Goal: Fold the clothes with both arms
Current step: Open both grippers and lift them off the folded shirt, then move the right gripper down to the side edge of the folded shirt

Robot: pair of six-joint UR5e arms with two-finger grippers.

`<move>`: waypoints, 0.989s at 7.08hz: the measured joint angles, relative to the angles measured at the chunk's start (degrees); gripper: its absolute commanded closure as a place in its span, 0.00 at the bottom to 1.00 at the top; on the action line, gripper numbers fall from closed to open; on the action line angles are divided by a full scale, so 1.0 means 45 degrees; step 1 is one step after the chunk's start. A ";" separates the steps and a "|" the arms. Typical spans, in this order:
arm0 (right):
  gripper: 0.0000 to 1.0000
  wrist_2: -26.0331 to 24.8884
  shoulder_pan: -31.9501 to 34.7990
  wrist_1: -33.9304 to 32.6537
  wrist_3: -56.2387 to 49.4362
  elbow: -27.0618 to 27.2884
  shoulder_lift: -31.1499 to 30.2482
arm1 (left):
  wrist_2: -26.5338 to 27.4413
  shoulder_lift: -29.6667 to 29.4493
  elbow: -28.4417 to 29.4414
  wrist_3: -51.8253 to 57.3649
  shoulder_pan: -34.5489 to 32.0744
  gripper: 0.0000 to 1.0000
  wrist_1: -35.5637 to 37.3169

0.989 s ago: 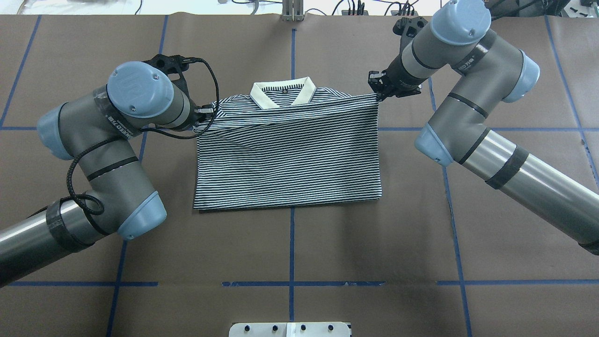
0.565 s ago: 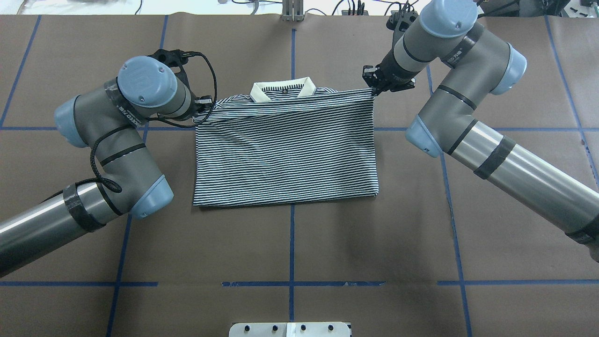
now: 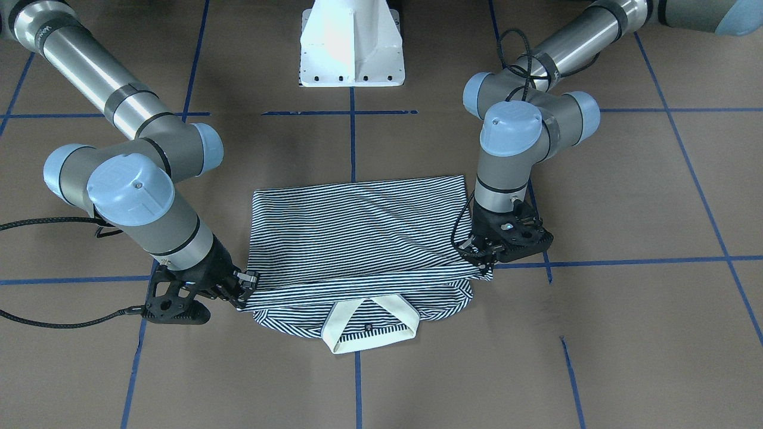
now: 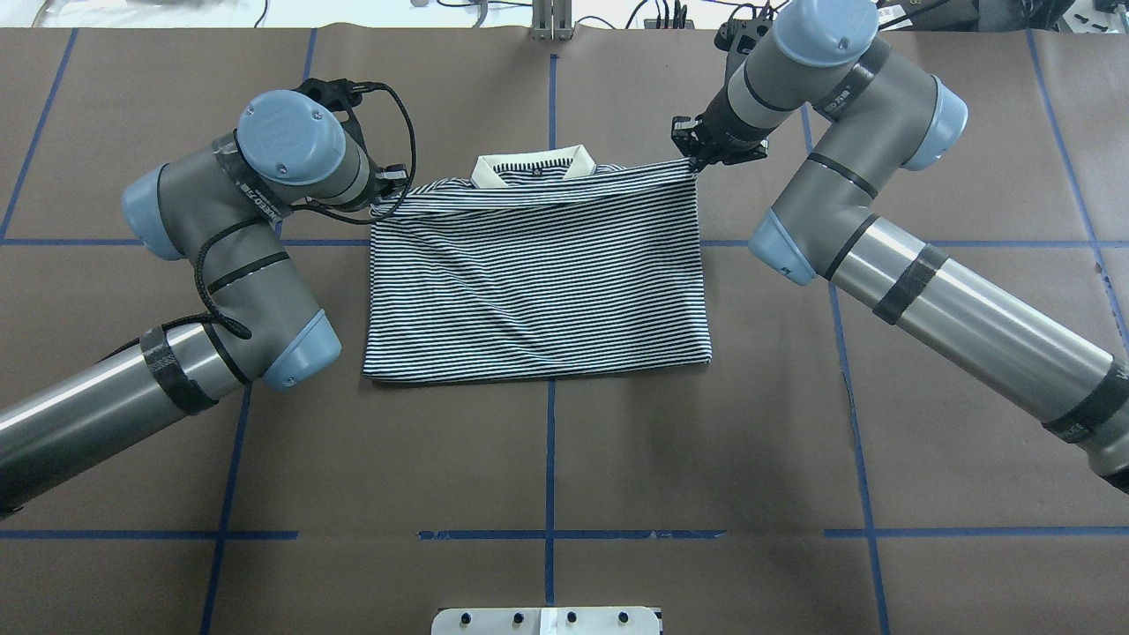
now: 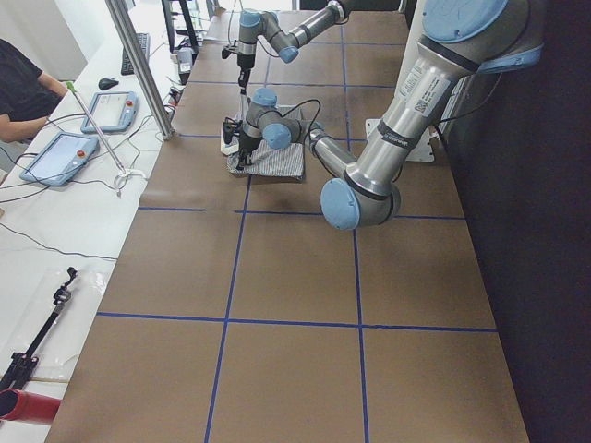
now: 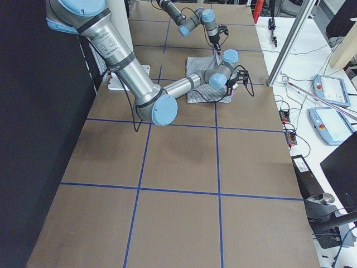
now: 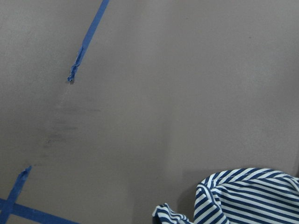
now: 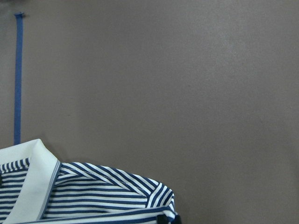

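**Inspector 1:** Overhead exterior: left gripper (image 4: 385, 203) is clamped on one hem corner of the polo shirt (image 4: 538, 291), and right gripper (image 4: 691, 159) pinches the other.

**Inspector 2:** Noted. The held edge runs left-right between the 2, beside the collar (image 4: 534, 166). The shirt is mid-table (image 4: 547, 459).

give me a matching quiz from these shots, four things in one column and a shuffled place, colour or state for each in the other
Things:
1. left gripper
2. right gripper
3. collar
4. pedestal

Place, colour or state:
a. white, at the robot's base
b. cream, at the edge of the polo shirt farthest from the robot
c. shut on the shirt's corner, on the overhead view's right
d. shut on the shirt's corner, on the overhead view's left

Pairs: 1-d, 2-c, 3-b, 4-a
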 measured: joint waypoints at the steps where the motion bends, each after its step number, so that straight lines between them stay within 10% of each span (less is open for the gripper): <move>1: 1.00 -0.0007 0.0008 0.0211 -0.0002 -0.0149 0.0007 | 0.0000 -0.0073 0.0084 -0.0006 0.0001 1.00 -0.0007; 2: 1.00 -0.0010 0.0013 0.0299 -0.0011 -0.0210 0.0011 | 0.0000 -0.0105 0.0117 -0.0009 0.0004 0.85 -0.0008; 3: 0.53 -0.0008 0.0015 0.0334 -0.0011 -0.0234 0.0017 | 0.0000 -0.0124 0.0128 -0.0006 0.0004 0.17 -0.0009; 4: 0.01 0.0001 0.0015 0.0344 -0.0005 -0.0239 0.0025 | 0.0005 -0.0137 0.0133 0.0002 0.0004 0.00 -0.0014; 7: 0.00 -0.0001 -0.0014 0.0342 0.0001 -0.0246 0.0029 | 0.0015 -0.0223 0.0109 -0.0021 0.0003 0.00 0.0010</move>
